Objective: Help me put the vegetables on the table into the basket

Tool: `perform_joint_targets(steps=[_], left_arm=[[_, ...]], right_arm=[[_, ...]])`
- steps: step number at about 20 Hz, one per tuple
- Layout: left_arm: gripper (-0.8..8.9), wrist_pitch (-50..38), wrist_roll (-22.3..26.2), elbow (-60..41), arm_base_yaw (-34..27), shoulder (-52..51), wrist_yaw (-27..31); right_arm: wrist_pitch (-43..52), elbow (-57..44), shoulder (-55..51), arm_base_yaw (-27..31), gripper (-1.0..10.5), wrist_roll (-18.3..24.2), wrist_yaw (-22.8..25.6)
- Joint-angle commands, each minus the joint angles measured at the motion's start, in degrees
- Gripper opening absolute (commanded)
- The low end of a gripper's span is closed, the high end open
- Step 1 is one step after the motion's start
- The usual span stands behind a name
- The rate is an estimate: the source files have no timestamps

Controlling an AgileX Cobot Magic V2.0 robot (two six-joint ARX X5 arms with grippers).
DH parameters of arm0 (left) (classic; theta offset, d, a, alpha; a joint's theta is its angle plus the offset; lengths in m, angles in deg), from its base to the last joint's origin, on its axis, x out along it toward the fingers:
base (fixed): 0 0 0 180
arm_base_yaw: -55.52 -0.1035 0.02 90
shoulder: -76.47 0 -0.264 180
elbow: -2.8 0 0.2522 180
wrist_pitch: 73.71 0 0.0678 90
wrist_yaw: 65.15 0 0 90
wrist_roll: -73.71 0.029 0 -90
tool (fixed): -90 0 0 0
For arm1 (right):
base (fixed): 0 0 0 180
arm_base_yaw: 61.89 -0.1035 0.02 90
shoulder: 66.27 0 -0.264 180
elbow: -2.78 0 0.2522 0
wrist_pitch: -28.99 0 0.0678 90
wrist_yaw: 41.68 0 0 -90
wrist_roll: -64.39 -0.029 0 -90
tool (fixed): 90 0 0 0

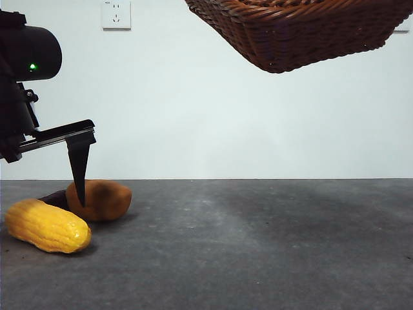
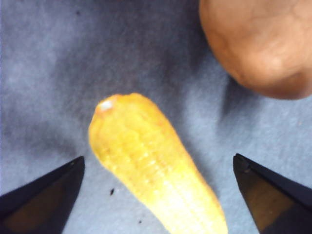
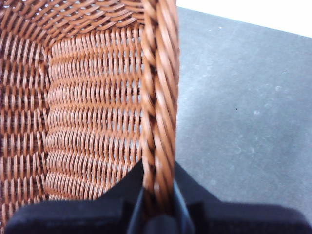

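While spread wide above the table (image 1: 258,245), left claw (image 2: 156,195) astride corn cob (image 2: 151,161); right claw (image 3: 158,204) clenched on raised basket (image 3: 158,97) rim.

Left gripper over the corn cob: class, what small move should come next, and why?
Probably lower the left gripper and close on the corn cob: its jaws stand open either side of the cob, which lies on the table, while the right gripper holds the basket aloft.
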Motion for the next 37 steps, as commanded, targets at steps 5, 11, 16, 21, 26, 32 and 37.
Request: perform_joint_targets(steps=[5,11,16,21,26,32,37], left_arm=[[0.86,-2.32,-1.27,0.0,0.22,0.44,0.11],[-0.08,-2.27,0.42,0.0,0.72,0.44,-0.33],[-0.08,-2.25,7.3,0.0,0.87,-0.17,-1.6],[-0.08,-2.03,18.91,0.0,0.87,-9.73,-1.62],[-0.08,3.02,28.13,0.0,2.62,-27.15,-1.86],[-0.08,5.42,30.18,0.0,11.02,-43.39,-1.84],[-0.08,0.13,30.01,0.0,19.15,-43.39,-1.81]], right_arm=[[-0.09,0.33,-0.46,-0.17,-0.1,0.92,-1.66],[-0.13,0.33,-0.46,-0.17,-0.1,0.98,-2.8],[-1.05,0.31,-0.44,-0.17,-0.1,0.94,-2.73],[-4.66,0.2,0.09,-0.17,-0.1,0.92,0.17],[-7.23,0.09,3.85,-0.17,-0.1,0.44,0.24],[-7.37,-0.24,11.3,-0.26,-0.1,-2.36,-0.02],[-6.56,-0.28,16.55,-3.67,-0.1,-4.57,-0.22]])
